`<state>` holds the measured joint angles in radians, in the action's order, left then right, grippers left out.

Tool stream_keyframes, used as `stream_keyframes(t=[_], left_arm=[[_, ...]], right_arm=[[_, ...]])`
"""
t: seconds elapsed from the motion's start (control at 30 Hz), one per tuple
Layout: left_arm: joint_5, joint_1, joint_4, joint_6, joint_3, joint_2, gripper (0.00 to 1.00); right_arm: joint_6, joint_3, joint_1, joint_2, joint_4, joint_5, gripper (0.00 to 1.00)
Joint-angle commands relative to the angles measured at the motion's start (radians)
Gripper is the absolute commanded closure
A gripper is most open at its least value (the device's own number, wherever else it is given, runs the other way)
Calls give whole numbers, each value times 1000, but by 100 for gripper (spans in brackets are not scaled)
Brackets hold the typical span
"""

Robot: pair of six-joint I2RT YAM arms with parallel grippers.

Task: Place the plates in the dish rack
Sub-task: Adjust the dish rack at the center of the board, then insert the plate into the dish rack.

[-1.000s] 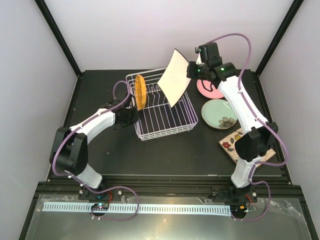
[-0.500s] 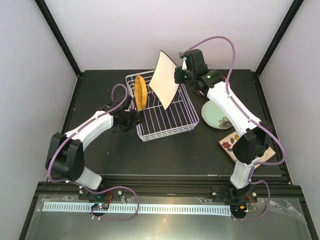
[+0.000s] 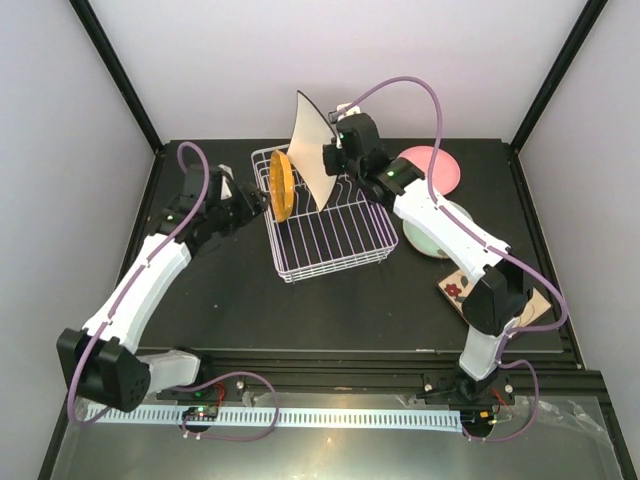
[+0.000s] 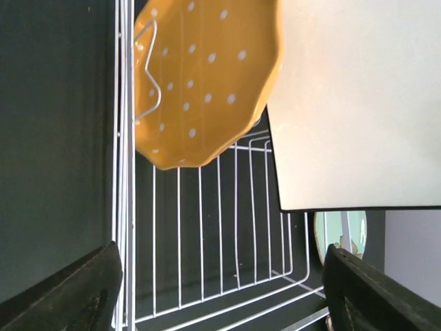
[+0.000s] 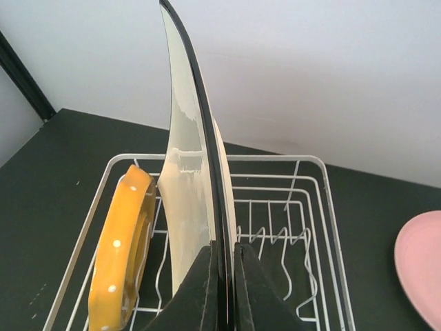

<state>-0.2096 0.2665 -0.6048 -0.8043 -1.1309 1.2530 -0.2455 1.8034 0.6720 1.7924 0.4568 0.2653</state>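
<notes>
The white wire dish rack (image 3: 335,268) sits mid-table. A small orange dotted plate (image 3: 281,184) stands on edge at its left end. My right gripper (image 3: 336,160) is shut on the plain white square plate (image 3: 312,148) and holds it upright over the rack, just right of the orange plate. The right wrist view shows the fingers (image 5: 207,289) pinching the white plate's (image 5: 186,186) lower edge above the tines, beside the orange plate (image 5: 120,248). My left gripper (image 3: 252,198) is open, just left of the rack. Through it I see the orange plate (image 4: 207,76) and white plate (image 4: 358,103).
A round pink plate (image 3: 432,168) lies right of the rack. A pale green plate (image 3: 428,238) and a flowered square plate (image 3: 455,290) lie nearer, both partly covered by my right arm. The rack's right half (image 5: 275,158) holds only bare tines.
My left gripper opened and rose. My right arm carried the white square plate leftward, over the rack beside the orange plate.
</notes>
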Motion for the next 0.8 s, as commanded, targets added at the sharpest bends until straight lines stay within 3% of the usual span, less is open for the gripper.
stream_keyframes(t=[0.0, 0.07, 0.43, 0.77], left_arm=[[5, -24, -5, 24, -3, -64, 12], [17, -33, -11, 23, 20, -89, 2], [45, -84, -6, 53, 95, -198, 1], [26, -118, -18, 68, 112, -213, 1]], right_arm=[[60, 65, 47, -54, -270, 170, 99], [60, 92, 64, -27, -251, 199, 99], [13, 167, 141, 58, -217, 385, 99], [-22, 258, 161, 146, -151, 446, 99]])
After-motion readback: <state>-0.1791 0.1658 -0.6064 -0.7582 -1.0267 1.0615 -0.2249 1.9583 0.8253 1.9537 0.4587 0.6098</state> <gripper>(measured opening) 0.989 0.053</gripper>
